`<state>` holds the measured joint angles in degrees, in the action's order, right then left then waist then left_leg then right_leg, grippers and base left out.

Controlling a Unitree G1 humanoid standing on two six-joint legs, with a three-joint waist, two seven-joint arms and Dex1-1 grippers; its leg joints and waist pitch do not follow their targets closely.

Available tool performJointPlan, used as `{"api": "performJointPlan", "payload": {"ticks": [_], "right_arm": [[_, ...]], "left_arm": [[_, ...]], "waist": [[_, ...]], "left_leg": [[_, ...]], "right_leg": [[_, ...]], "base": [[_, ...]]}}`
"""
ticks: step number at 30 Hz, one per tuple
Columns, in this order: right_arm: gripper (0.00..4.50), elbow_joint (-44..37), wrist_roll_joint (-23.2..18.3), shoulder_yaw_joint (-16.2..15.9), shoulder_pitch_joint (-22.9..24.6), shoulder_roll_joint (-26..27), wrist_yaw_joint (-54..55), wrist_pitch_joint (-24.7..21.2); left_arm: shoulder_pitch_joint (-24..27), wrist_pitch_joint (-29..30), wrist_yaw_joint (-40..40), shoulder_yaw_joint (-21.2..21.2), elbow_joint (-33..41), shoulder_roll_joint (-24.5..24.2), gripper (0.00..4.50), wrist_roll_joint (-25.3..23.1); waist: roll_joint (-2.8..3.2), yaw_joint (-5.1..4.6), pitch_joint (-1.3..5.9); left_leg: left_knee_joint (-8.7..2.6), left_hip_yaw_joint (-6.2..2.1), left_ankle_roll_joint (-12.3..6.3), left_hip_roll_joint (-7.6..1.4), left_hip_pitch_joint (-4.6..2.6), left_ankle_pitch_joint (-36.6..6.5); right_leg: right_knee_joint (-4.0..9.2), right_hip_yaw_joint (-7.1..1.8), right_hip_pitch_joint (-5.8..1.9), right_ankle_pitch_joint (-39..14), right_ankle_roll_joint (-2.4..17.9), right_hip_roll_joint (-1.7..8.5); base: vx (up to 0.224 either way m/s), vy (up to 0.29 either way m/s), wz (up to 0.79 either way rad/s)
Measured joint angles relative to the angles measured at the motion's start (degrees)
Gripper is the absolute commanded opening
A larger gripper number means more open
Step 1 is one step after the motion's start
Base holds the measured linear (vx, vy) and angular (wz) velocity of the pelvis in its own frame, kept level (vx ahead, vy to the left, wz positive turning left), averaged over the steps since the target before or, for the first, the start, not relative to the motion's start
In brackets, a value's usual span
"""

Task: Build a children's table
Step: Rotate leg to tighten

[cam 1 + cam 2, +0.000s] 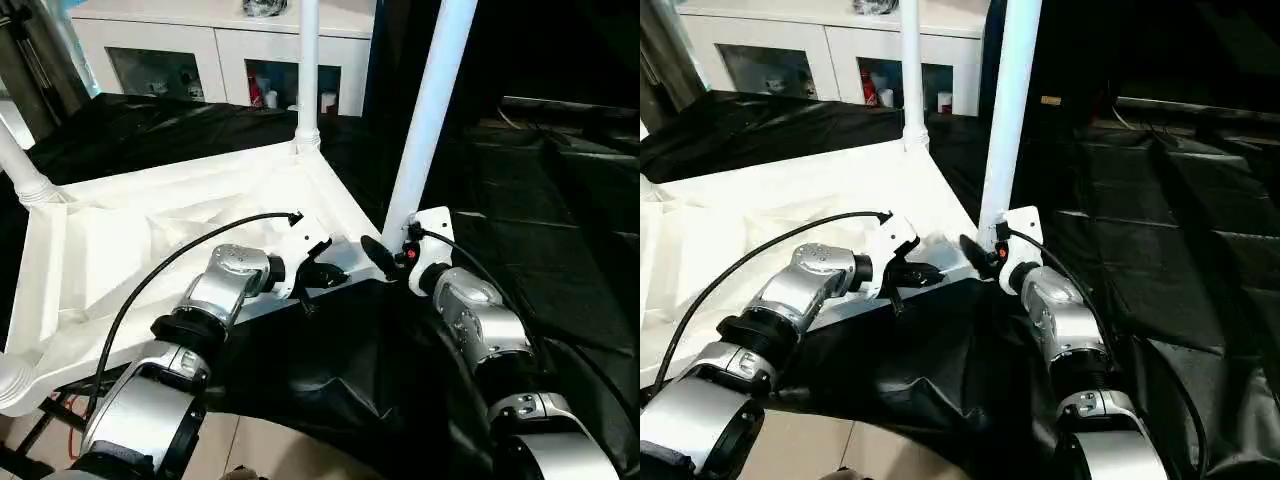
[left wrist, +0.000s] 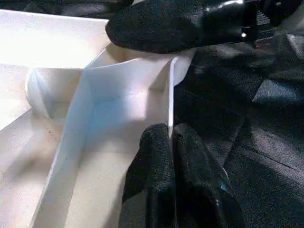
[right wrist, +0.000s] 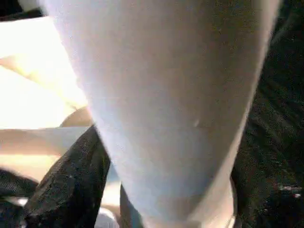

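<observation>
Backdrop: black sheet (image 1: 560, 200), white cabinet (image 1: 215, 45) behind.
Table (image 1: 150, 215): upside-down on sheet, legs cropped up top.
L gripper (image 2: 170, 137): pressed together on rim.
R gripper (image 1: 385, 255): fingers partly open around nearest leg (image 1: 430, 110).

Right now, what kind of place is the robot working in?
Probably an indoor workshop or test room, not a home. Black sheeting covers the work surface, a white cabinet with glass doors stands at the back, and the upturned children's table lies on the sheeting with legs standing up.
</observation>
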<state>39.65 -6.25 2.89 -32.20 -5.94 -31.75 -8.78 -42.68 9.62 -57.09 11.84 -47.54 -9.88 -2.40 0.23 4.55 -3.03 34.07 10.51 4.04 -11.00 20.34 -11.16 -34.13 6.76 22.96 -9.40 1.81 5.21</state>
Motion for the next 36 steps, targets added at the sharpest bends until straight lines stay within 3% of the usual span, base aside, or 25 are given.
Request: {"api": "performJointPlan", "payload": {"ticks": [4,15,21,30,36], "right_arm": [[3.88,-0.6,-0.1,-1.7,0.3,-2.8,-7.2,-0.3],[3.88,-8.4,-3.3,-7.5,4.4,-13.2,-31.3,-3.7],[3.23,-10.4,-4.8,-8.5,5.3,-15.1,-36.4,-5.8],[2.66,-11.6,-5.1,-9.6,5.6,-15.8,-37.9,-6.7],[2.6,-12.6,-5.2,-9.5,6.2,-15.7,-37.3,-7.6]], "left_arm": [[0.8,-1.2,-3.2,0.3,1.0,-1.3,0.0,0.0],[5.0,-4.9,-15.9,2.0,6.4,-6.0,0.0,1.8],[6.5,-5.9,-19.6,2.6,8.5,-8.4,0.0,2.7],[7.3,-6.1,-21.6,2.6,9.9,-9.5,0.0,2.8],[7.5,-5.3,-21.1,2.6,10.2,-8.8,0.0,2.9]], "waist": [[0.01,-0.12,0.0],[0.1,1.29,-0.06],[0.14,1.6,-0.08],[0.11,1.81,-0.1],[0.09,1.91,-0.09]], "left_leg": [[0.0,0.0,-0.01,-0.01,0.06,0.0],[0.01,0.04,-0.22,-0.03,0.22,0.1],[0.01,0.04,-0.21,-0.04,0.22,0.1],[0.01,0.04,-0.21,-0.05,0.23,0.1],[0.01,0.04,-0.22,-0.05,0.23,0.1]], "right_leg": [[0.0,0.0,0.04,-0.1,0.0,-0.01],[-0.01,0.01,0.13,-0.1,0.0,0.0],[-0.03,0.02,0.13,-0.1,0.0,0.0],[-0.02,0.02,0.13,-0.1,0.0,0.0],[-0.02,0.02,0.13,-0.1,0.0,0.0]], "base": [[0.0,0.0,0.0],[0.0,0.0,0.0],[0.0,0.0,0.0],[0.0,0.0,0.0],[0.0,0.0,0.0]]}}
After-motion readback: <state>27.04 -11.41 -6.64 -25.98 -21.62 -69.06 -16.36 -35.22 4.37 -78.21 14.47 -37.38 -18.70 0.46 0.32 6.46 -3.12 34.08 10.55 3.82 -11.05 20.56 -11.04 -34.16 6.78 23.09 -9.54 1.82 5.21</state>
